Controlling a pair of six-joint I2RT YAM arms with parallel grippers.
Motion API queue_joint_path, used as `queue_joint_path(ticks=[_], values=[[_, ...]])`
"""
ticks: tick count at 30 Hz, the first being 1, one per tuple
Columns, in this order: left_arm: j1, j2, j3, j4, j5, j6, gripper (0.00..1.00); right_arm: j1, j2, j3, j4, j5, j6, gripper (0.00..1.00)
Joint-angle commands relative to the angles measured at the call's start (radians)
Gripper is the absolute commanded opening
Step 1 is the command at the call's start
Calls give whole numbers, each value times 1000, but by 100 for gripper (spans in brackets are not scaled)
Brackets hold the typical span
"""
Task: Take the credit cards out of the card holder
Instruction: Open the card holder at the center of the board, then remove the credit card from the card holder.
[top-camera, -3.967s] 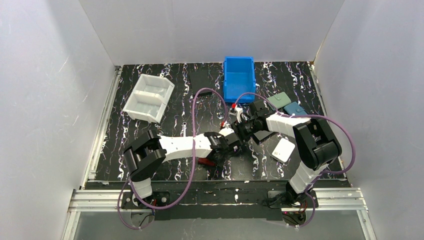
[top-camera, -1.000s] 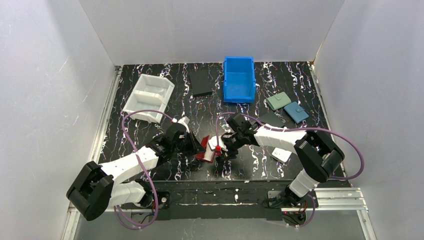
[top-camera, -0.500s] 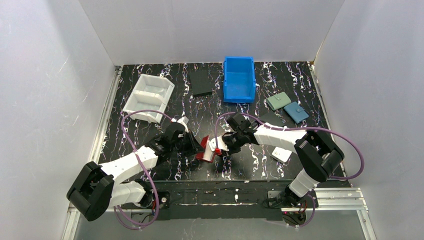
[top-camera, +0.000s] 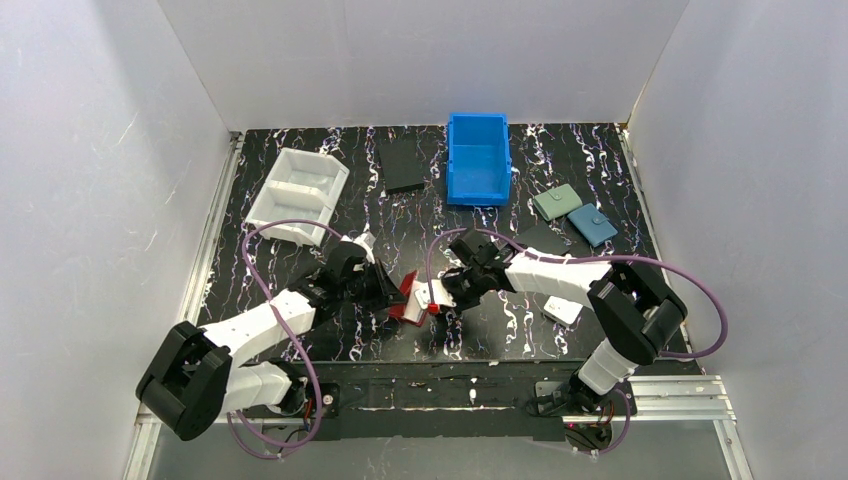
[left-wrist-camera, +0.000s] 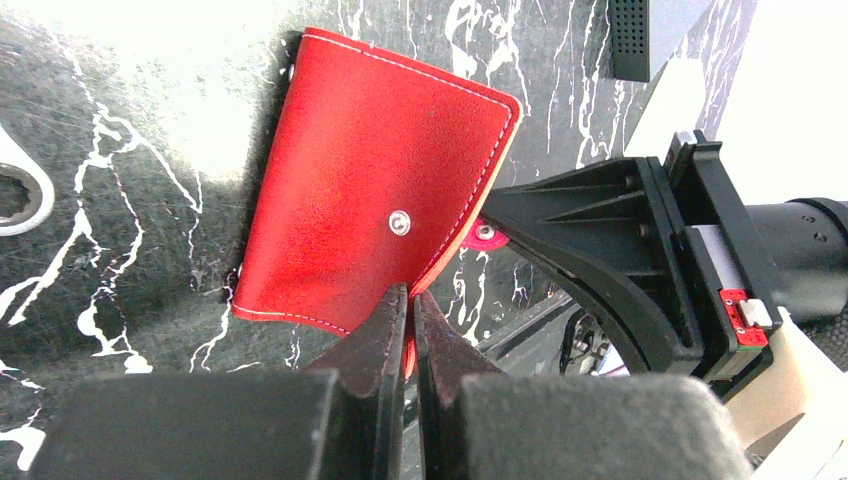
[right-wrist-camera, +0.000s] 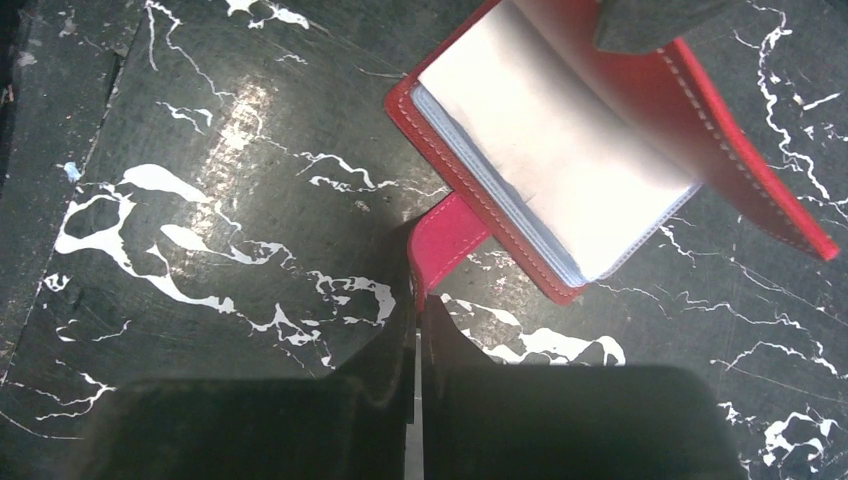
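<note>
The card holder (top-camera: 412, 299), a small red bifold, lies half open near the table's front between my two arms. My left gripper (left-wrist-camera: 410, 293) is shut on the near edge of its red outer cover (left-wrist-camera: 380, 190), just below the snap stud. My right gripper (right-wrist-camera: 417, 298) is shut on the red snap tab (right-wrist-camera: 450, 235). The right wrist view shows the pale pockets (right-wrist-camera: 560, 170) inside the open holder. The credit cards are hidden; none stands out from the pockets. In the top view the left gripper (top-camera: 391, 291) and the right gripper (top-camera: 447, 293) flank the holder.
A blue bin (top-camera: 478, 158) and a black flat case (top-camera: 402, 165) stand at the back, with a white divided tray (top-camera: 298, 195) at the back left. On the right lie a teal-green wallet (top-camera: 557, 202), a blue wallet (top-camera: 592, 225) and a white wallet (top-camera: 563, 310).
My right gripper, open half a second ago, has shut on the snap tab. The left gripper has closed on the cover, risen a little and turned.
</note>
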Motion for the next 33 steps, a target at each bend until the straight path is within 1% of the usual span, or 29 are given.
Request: queue_joint_path(ticks=[1, 3, 10, 13, 16, 20, 22, 27, 29, 33], values=[[42, 0, 9, -45, 11, 39, 0, 4, -37, 23, -79, -53, -66, 1], [61, -3, 11, -45, 24, 49, 0, 3, -60, 19, -93, -44, -70, 1], [113, 38, 60, -138, 53, 108, 0, -22, -162, 30, -161, 15, -87, 1], [120, 88, 94, -192, 31, 145, 2, -29, -175, 56, -210, 31, -95, 1], [122, 134, 125, -242, -4, 176, 4, -32, -181, 73, -222, 41, -91, 1], [122, 165, 162, -298, -45, 209, 13, -36, -172, 118, -234, 38, -74, 1], [123, 172, 180, -336, -75, 225, 21, -36, -163, 137, -242, 32, -71, 1], [122, 133, 220, -403, -132, 255, 32, -36, -142, 198, -267, -1, -61, 1], [122, 91, 226, -400, -116, 263, 37, -36, -129, 208, -270, -6, -60, 1], [122, -16, 220, -365, -21, 274, 48, -36, -118, 175, -256, 8, -63, 1]])
